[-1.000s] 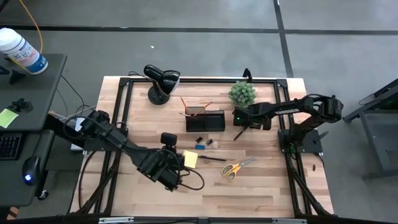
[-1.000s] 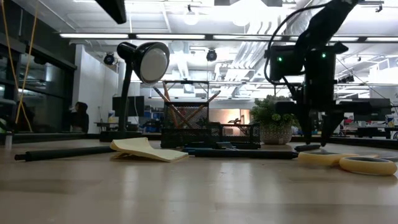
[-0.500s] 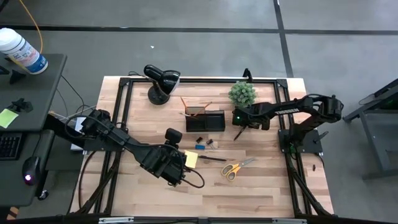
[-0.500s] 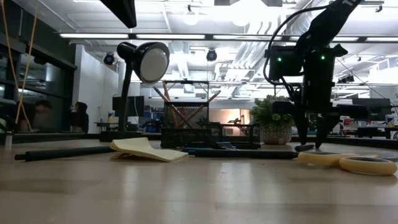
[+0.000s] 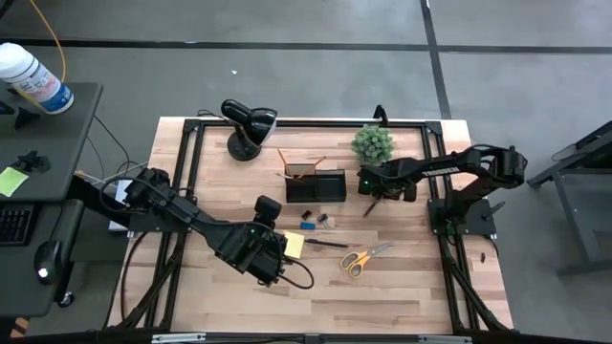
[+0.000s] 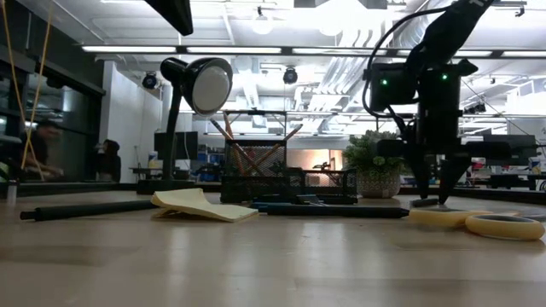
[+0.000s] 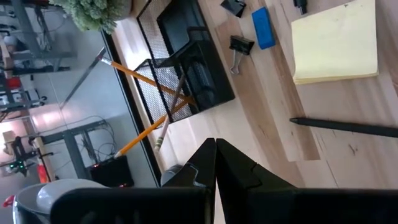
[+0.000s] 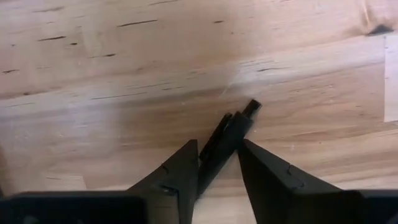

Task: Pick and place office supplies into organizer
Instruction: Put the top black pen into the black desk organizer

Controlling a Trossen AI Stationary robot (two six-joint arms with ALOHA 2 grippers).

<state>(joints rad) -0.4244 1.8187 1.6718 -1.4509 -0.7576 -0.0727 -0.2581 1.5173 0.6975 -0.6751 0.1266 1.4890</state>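
Observation:
My right gripper [image 5: 368, 195] points straight down at the table, right of the black organizer [image 5: 316, 183]. Its fingers straddle a dark pen [image 8: 227, 134] that lies flat on the wood. My left gripper [image 5: 266, 206] hangs shut above the table, left of the yellow sticky-note pad [image 5: 293, 245], with nothing in it. Orange pencils [image 7: 146, 78] stand slanted in the organizer's cup. A blue block [image 5: 308, 225], black clips [image 5: 325, 220], another dark pen [image 5: 325, 245] and yellow-handled scissors [image 5: 363, 258] lie on the table. My right gripper stands with one finger [image 8: 186, 165] on each side of the dark pen's shaft [image 8: 217, 152], near one end. It comes from above, the fingers lying across the pen, which rests flat on the table. Whether the fingers touch it I cannot tell.
A black desk lamp [image 5: 247, 124] stands at the far left and a potted plant [image 5: 372, 143] just beyond my right gripper. Black frame rails run along the table's edges. A person [image 6: 38, 149] shows far off in the room.
My right gripper has stayed over the dark pen, and the gap between its fingers has narrowed around it. My left gripper has rolled about its own axis while staying shut. The dark pen under my right gripper has turned a little; nothing else on the table has moved.

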